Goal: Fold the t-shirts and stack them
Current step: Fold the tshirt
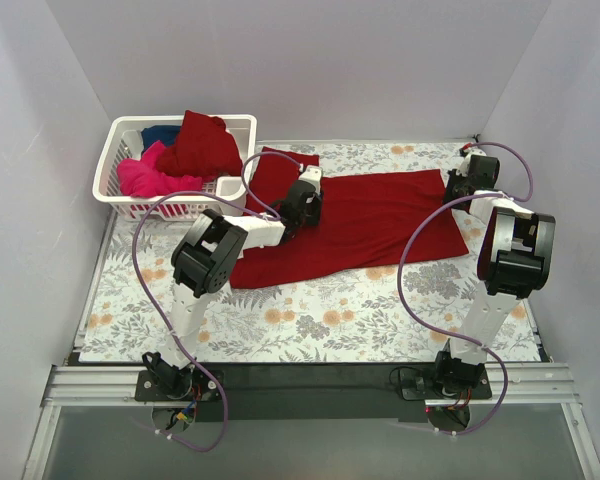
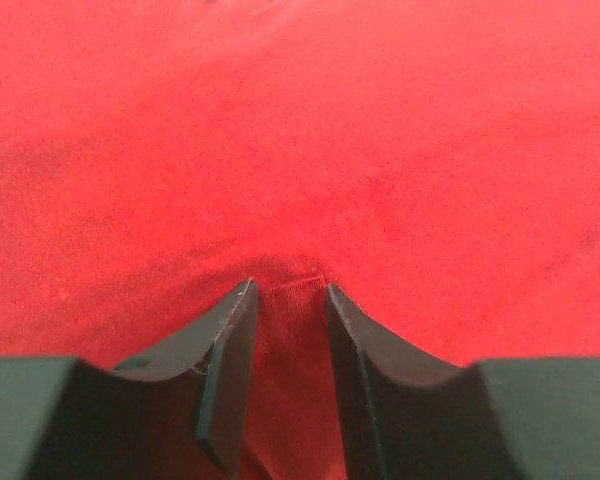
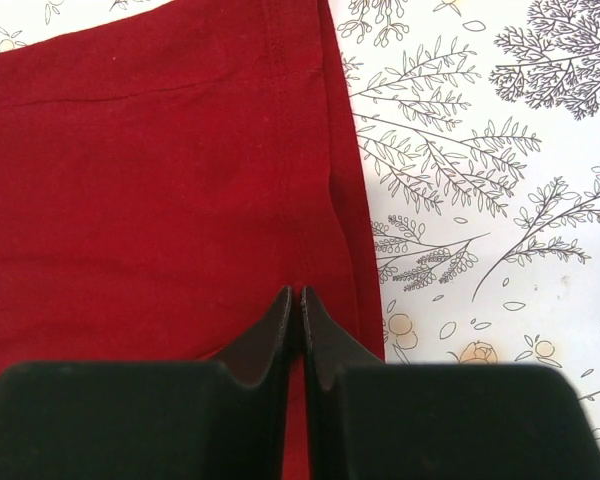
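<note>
A dark red t-shirt (image 1: pixel 370 225) lies spread across the floral table. My left gripper (image 1: pixel 302 205) is down on its left part. In the left wrist view the left gripper (image 2: pixel 288 290) has its fingers drawn in on a raised ridge of the red cloth (image 2: pixel 300 150). My right gripper (image 1: pixel 458 185) is at the shirt's right edge. Seen from the right wrist, the right gripper (image 3: pixel 299 292) is shut, tips together on the cloth (image 3: pixel 150 180) beside the stitched hem. More t-shirts sit in the basket: a dark red one (image 1: pixel 200 145), a hot pink one (image 1: pixel 150 175) and a dark blue one (image 1: pixel 160 133).
The white lattice basket (image 1: pixel 170 208) stands at the back left, touching the spread shirt's sleeve area. Grey walls close in the table on the left, back and right. Floral table cover (image 1: pixel 380 320) shows in front of the shirt.
</note>
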Controlling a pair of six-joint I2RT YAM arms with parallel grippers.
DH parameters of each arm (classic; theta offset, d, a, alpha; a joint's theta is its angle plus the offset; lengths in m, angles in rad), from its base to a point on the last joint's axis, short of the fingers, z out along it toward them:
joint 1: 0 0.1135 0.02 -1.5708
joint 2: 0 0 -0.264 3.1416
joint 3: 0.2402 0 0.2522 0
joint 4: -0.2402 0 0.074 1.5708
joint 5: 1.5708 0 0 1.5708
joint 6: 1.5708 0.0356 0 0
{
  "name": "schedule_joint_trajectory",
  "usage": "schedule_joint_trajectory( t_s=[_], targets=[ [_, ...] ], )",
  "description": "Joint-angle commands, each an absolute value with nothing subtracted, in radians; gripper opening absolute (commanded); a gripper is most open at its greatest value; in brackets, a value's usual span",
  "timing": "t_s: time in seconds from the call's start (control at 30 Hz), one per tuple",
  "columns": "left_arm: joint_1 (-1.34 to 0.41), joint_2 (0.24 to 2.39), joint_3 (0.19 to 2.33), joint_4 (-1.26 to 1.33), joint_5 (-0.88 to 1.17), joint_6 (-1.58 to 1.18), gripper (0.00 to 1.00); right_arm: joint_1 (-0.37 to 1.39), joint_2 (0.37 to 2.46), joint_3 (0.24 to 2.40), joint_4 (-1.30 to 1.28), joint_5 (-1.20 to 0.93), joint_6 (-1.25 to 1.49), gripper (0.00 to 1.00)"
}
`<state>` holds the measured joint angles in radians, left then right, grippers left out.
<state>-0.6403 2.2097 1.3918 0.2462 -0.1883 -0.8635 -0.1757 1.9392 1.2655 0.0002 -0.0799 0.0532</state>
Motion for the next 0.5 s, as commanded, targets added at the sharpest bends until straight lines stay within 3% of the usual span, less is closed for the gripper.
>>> schedule_joint_trajectory(
  t_s=[0.0,0.03,0.2,0.47],
  targets=[
    [-0.653,2.223,1.424,0.206,-0.225,-0.830,0.28,-0.179,1.951,1.278,0.032,-0.097,0.058,0.01],
    [-0.655,2.224,1.424,0.204,-0.229,-0.831,0.19,-0.179,1.951,1.278,0.032,-0.097,0.058,0.01],
    [-0.655,2.230,1.433,0.206,-0.224,-0.839,0.01,-0.181,1.953,1.278,0.031,-0.095,0.058,0.01],
    [-0.661,2.184,1.414,0.209,-0.255,-0.854,0.00,-0.181,1.954,1.276,0.031,-0.100,0.055,0.01]
  ],
)
